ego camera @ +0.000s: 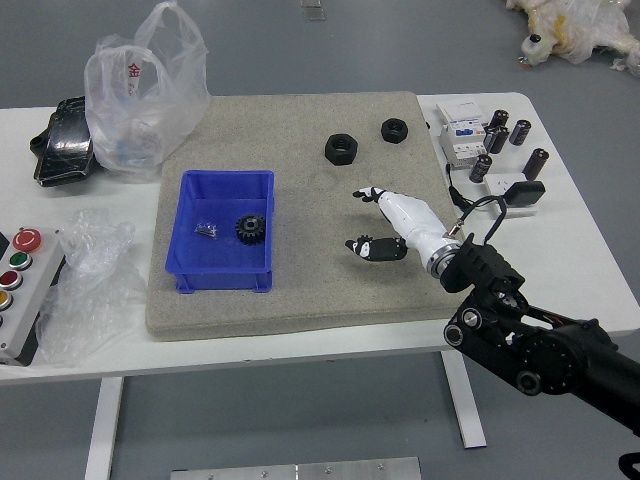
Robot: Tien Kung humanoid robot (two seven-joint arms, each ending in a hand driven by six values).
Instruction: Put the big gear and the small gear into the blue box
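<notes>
My right hand (362,219) is over the right-hand part of the grey mat, its fingers spread and holding nothing, some way to the right of the blue box (210,258). Inside the box lies one black gear (250,229), near the right wall. A small clear and metallic item (206,230) lies to its left in the same box. Two black nut-like rings, one larger (341,149) and one smaller (395,130), rest at the back of the mat. My left hand is out of view.
Plastic bags (148,95) and a black packet (66,145) are at the back left. A button panel (26,290) stands at the left edge. Black cylinders (497,138), a white device (462,140) and a cabled adapter (524,193) occupy the right side.
</notes>
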